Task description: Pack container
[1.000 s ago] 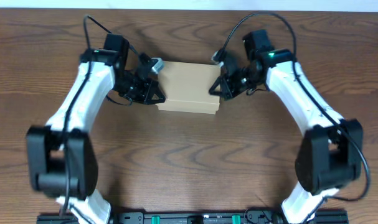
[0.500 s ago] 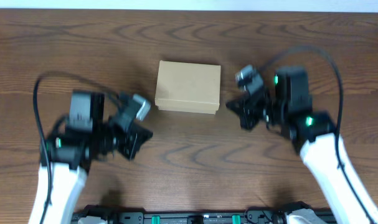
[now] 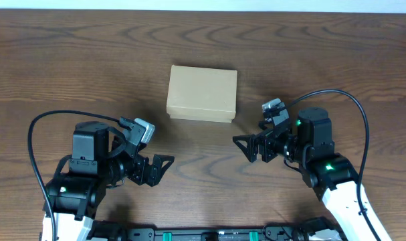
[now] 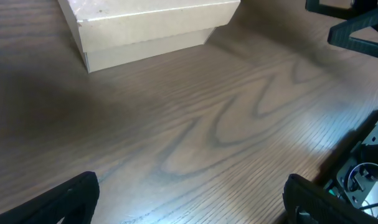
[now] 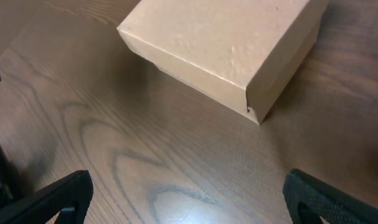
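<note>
The container is a tan cardboard box with its lid down flat, resting on the wooden table a little behind centre. In the left wrist view the container lies at the top left, and in the right wrist view the container fills the top centre. My left gripper hangs open in front of the box and to its left, with nothing between its fingers. My right gripper is open in front and to the right, also holding nothing, its fingers wide apart. Neither gripper touches the box.
A black rail runs along the table's front edge between the arm bases. A pale strip borders the far edge. Cables loop off both arms. The right gripper's fingers show at the top right of the left wrist view.
Both grippers were at the box's left and right ends a second ago. They have drawn back toward the front edge and their jaws have spread wide. The box has stayed put.
</note>
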Robot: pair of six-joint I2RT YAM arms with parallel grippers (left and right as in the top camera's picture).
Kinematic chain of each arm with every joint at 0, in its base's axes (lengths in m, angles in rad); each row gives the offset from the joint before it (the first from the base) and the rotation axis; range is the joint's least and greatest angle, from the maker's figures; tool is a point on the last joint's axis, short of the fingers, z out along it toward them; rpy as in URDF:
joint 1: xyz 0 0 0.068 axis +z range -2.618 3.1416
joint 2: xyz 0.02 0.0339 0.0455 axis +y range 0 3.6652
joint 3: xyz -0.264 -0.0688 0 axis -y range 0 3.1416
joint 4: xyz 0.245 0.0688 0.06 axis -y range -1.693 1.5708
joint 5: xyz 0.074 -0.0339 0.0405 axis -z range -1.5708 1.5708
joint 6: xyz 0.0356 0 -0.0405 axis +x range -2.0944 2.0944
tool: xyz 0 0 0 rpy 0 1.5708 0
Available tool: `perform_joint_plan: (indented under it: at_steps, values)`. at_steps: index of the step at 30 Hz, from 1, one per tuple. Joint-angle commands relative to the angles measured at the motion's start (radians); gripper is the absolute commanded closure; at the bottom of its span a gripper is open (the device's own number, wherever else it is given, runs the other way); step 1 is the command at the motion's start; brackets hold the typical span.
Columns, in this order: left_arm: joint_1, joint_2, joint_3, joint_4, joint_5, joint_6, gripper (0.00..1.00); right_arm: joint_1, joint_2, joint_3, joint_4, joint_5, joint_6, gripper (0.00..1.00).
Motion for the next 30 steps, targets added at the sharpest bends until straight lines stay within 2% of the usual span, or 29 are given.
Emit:
perform_joint_plan:
  at_steps: [1,7,16,22,30]
  values:
    - [0.004,-0.003,-0.001,0.000,-0.007,-0.007,0.05,-0.003,0.006,-0.010,0.000,0.000,0.025,0.01]
    - [0.004,-0.003,-0.001,-0.003,-0.010,-0.007,0.05,-0.003,0.006,-0.010,0.000,0.000,0.025,0.01]
    - [0.007,-0.045,-0.001,-0.101,-0.185,-0.013,0.05,-0.003,0.006,-0.010,0.000,0.000,0.025,0.01]
    - [0.121,-0.203,-0.043,0.032,-0.386,-0.186,0.05,-0.003,0.006,-0.010,0.000,0.000,0.025,0.01]
    - [0.246,-0.471,-0.301,0.270,-0.452,-0.213,0.05,-0.003,0.006,-0.010,0.000,0.000,0.025,0.01]
